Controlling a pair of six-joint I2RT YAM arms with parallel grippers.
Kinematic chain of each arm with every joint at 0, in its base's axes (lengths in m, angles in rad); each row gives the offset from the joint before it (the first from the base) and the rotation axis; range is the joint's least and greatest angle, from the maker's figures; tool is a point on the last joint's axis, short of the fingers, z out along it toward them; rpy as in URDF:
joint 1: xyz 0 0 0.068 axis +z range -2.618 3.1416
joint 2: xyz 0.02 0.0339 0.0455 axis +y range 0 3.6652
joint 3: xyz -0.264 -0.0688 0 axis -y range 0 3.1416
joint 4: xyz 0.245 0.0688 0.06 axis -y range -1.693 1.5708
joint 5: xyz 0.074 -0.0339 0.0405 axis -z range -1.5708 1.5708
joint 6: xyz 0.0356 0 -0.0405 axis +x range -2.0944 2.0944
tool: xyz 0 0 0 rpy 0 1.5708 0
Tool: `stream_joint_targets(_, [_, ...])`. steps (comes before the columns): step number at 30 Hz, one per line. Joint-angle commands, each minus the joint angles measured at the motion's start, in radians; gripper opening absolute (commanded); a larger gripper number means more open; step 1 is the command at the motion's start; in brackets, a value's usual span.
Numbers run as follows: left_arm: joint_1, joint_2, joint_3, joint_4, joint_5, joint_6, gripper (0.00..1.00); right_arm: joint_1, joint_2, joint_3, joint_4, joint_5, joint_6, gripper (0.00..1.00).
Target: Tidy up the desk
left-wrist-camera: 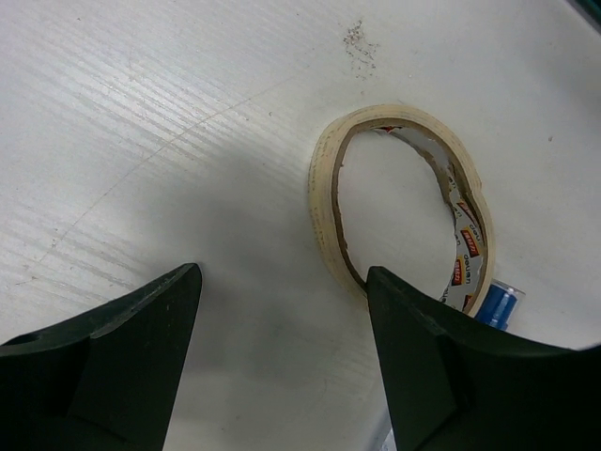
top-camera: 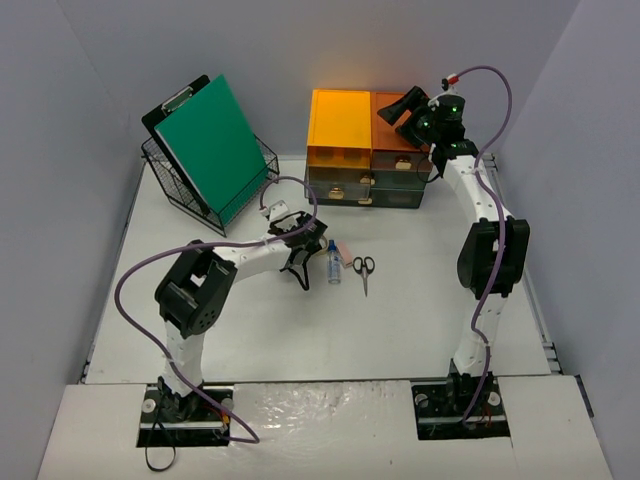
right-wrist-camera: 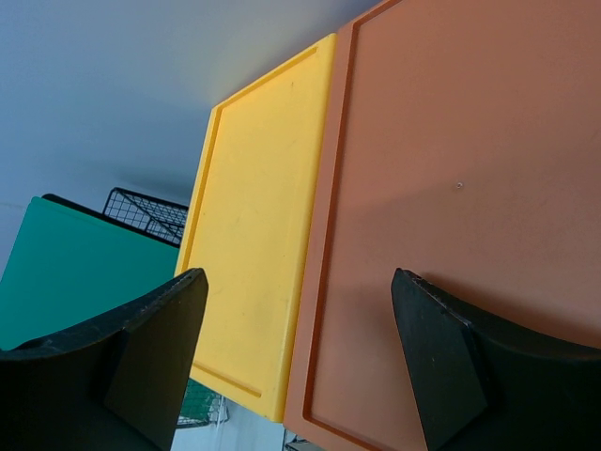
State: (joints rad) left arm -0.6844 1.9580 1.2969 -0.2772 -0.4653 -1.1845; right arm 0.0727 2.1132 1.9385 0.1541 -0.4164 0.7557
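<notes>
The white desk [top-camera: 420,310] carries a small bottle with a blue cap [top-camera: 333,265], black-handled scissors [top-camera: 363,270] and a pink eraser [top-camera: 343,252] near its middle. My left gripper [top-camera: 300,258] hovers low just left of the bottle, open with nothing between its fingers. In the left wrist view a beige tape roll [left-wrist-camera: 324,202] lies flat on the desk, just beyond the right fingertip [left-wrist-camera: 394,301] of the left gripper [left-wrist-camera: 282,282], with the bottle's blue cap [left-wrist-camera: 496,305] beside it. My right gripper [top-camera: 402,108] hangs open and empty above the orange drawer unit [right-wrist-camera: 470,169].
A yellow drawer unit [top-camera: 340,125] and the orange drawer unit [top-camera: 392,135] sit on grey drawers [top-camera: 365,185] at the back. A black wire basket [top-camera: 180,190] at the back left holds a green board [top-camera: 210,145] and a black clipboard. Grey-blue walls enclose three sides.
</notes>
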Motion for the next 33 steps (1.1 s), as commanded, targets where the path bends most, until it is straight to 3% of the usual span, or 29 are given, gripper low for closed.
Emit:
stream_joint_targets(1, [0.012, -0.027, 0.053, -0.026, -0.013, 0.012, 0.68, -0.003, -0.016, -0.045, -0.115, -0.024, 0.001, 0.77])
stream_joint_targets(8, [0.012, 0.038, 0.175, -0.222, -0.027, -0.016, 0.69, -0.004, -0.023, -0.041, -0.114, -0.024, -0.001, 0.77])
stream_joint_targets(14, [0.021, 0.030, 0.169, -0.167, 0.000, -0.004, 0.71, -0.004, -0.030, -0.055, -0.110, -0.025, -0.001, 0.76])
stream_joint_targets(19, [0.023, 0.058, 0.235, -0.284, 0.010, -0.003, 0.69, -0.004, -0.037, -0.063, -0.110, -0.027, 0.001, 0.77])
stream_joint_targets(25, [0.022, 0.000, 0.214, -0.338, -0.004, -0.005, 0.59, -0.004, -0.046, -0.071, -0.103, -0.028, 0.006, 0.77])
stream_joint_targets(33, [0.023, -0.055, 0.177, -0.410, -0.012, -0.016, 0.58, -0.002, -0.069, -0.103, -0.086, -0.033, 0.017, 0.77])
